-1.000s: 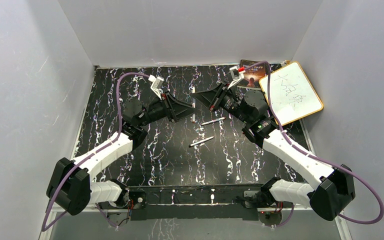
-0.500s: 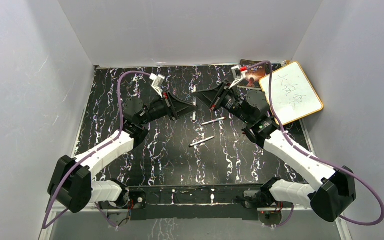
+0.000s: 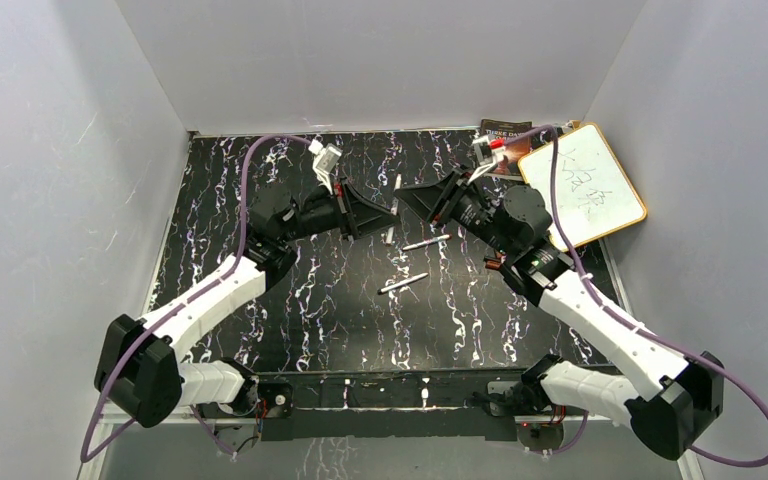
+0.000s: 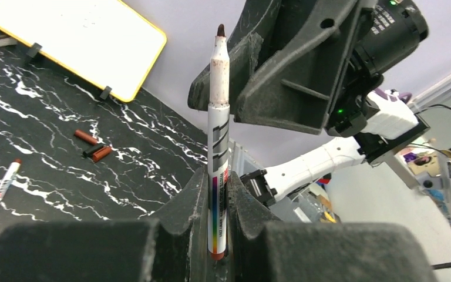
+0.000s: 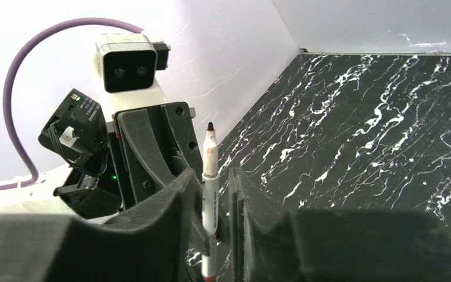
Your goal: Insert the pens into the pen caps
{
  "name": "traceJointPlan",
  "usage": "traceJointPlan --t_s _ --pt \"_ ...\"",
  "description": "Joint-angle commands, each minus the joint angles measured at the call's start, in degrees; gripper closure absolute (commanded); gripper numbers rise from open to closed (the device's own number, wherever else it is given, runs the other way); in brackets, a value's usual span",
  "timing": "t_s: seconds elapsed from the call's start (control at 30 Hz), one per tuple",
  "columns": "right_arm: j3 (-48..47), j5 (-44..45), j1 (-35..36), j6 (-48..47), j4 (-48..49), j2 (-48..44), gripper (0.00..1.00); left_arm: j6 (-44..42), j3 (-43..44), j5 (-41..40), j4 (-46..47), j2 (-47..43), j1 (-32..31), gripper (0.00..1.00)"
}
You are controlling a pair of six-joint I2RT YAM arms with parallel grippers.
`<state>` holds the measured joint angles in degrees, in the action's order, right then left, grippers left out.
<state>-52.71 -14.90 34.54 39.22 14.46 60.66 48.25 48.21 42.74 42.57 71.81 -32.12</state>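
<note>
1. Both arms have been drifting toward the right edge over the last second. The left gripper [image 3: 388, 212] and the right gripper [image 3: 406, 193] are now meeting tip to tip slightly further right, and the right arm's elbow is sitting closer to the near right corner.
2. The black marbled table [image 3: 340, 320] is carrying everything.
3. The whiteboard [image 3: 585, 185], yellow-framed and scribbled on, is leaning against the right wall at the far right corner. It is overlapping a dark booklet [image 3: 503, 133] by the far edge.
4. The left gripper is clamping the held pen [image 4: 218, 129] by its nearer part, with its fingers [image 4: 188, 205] pressing on both sides. The pen is being held level over the far half of the table, midway between the left and right edges, with its dark tip pointing to the far edge.
5. The right gripper is reaching in from the opposite side, its fingers [image 5: 170, 205] straddling the same pen's farther part. Its jaws are standing parted and a gap is showing beside the pen, so it is not pinching.
6. The farther loose pen [image 3: 426, 242] and the nearer loose pen [image 3: 403, 283] are lying flat near the table's centre. They are roughly parallel, apart from each other, and on the near-edge side of the grippers.
7. The pen caps [image 4: 86, 137], two reddish-brown and one black, are lying clustered on the table. They are resting between the loose pens and the whiteboard, toward the right edge.
</note>
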Motion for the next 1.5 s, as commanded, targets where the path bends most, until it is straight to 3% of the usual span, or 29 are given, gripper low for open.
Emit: traceJointPlan --t_s 0.0,0.2,0.23,0.33,0.37,0.47,0.63,0.87,0.93,1.03,1.47 --pt "-1.8 5.1 -0.1 -4.6 -4.2 -4.0 0.66 -13.5 7.2 1.4 -17.6 -3.0 0.0 1.00" --pt "0.6 22.6 -0.1 -7.2 -15.4 -10.8 0.29 -30.9 15.9 -12.1 -44.5 -2.0 0.0 1.00" --pt "1.3 25.7 -0.1 -8.3 -17.3 -11.6 0.31 -32.4 16.5 -14.0 -47.0 -1.9 0.1 1.00" --pt "-0.2 36.3 -1.5 -9.0 -28.3 -10.1 0.51 -35.3 17.3 -17.6 -51.5 -1.8 0.1 1.00" --pt "-1.3 37.9 -3.0 -8.8 -32.7 -8.3 0.52 -35.7 17.0 -18.4 -52.1 -1.8 0.0 1.00" --pt "-1.5 31.5 -12.9 -9.7 -39.5 -2.3 0.52 -36.6 15.6 -19.0 -51.8 -1.7 0.0 1.00" --pt "3.6 24.2 -24.0 -12.5 -35.3 3.5 0.65 -37.7 15.1 -18.9 -51.2 0.4 0.1 1.00" --pt "0.3 26.5 -25.0 -14.5 -35.6 17.6 0.88 -37.1 14.9 -16.3 -50.4 0.3 0.1 1.00" --pt "0.2 27.8 -25.0 -15.5 -35.2 19.7 0.85 -36.6 14.2 -15.8 -49.8 -0.3 0.1 1.00" --pt "-0.3 30.4 -25.1 -17.2 -35.5 22.1 0.72 -35.9 12.9 -15.8 -49.0 -1.2 0.1 1.00" --pt "-0.1 31.3 -25.5 -20.7 -34.2 27.3 0.60 -36.0 10.7 -14.0 -49.3 -2.1 0.1 1.00"
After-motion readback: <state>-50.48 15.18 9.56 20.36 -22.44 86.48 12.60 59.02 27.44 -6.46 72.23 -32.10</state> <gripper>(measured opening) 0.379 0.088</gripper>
